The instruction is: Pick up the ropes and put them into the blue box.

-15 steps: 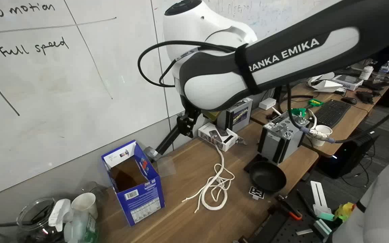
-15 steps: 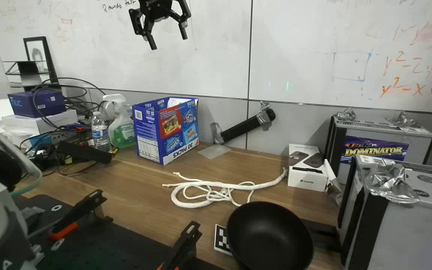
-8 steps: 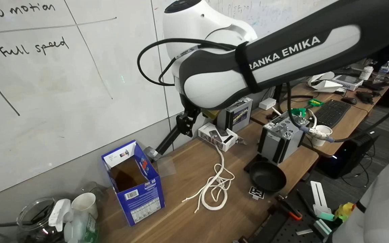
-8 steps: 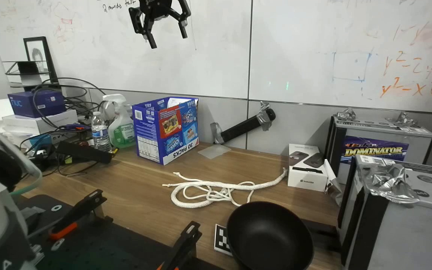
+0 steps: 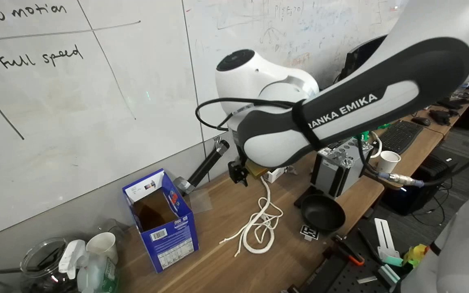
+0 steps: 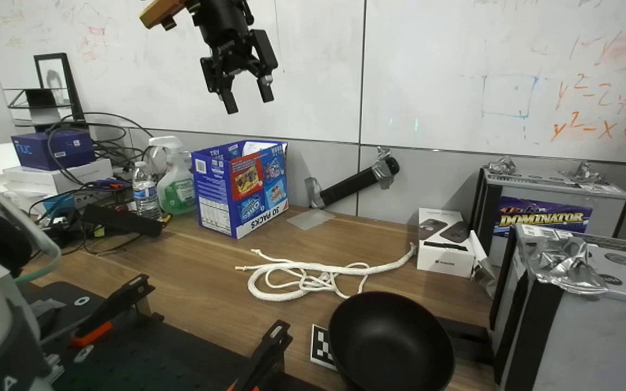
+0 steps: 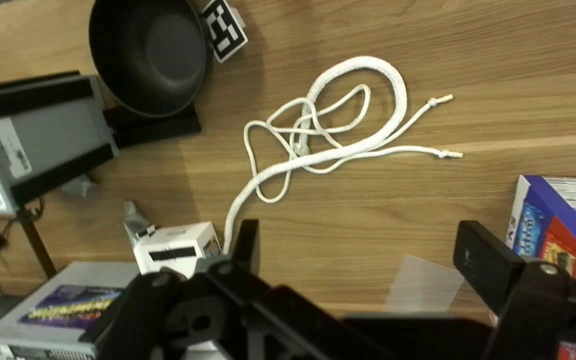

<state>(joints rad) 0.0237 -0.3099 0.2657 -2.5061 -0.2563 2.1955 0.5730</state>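
White ropes, one thick and one thin, lie tangled on the wooden table in both exterior views (image 5: pixel 257 251) (image 6: pixel 340 269) and in the wrist view (image 7: pixel 318 157). The thick rope's far end reaches the white phone box. The blue box (image 5: pixel 171 238) stands upright with its top open, against the wall; it also shows in an exterior view (image 6: pixel 215 187) and at the right edge of the wrist view (image 7: pixel 568 216). My gripper (image 6: pixel 249 99) is open and empty, high above the table. In the wrist view its fingers (image 7: pixel 363 245) are wide apart, with the ropes ahead of them.
A black pan (image 6: pixel 392 342) sits near the ropes beside a marker tag (image 6: pixel 321 346). A white phone box (image 6: pixel 443 250) and grey units (image 6: pixel 579 326) stand beyond. A black tube (image 6: pixel 348 185) is taped to the wall. A spray bottle (image 6: pixel 177 187) stands beside the blue box.
My gripper has come down and turned, keeping its fingers apart. The arm has lowered in an exterior view. The ropes and the blue box have not moved.
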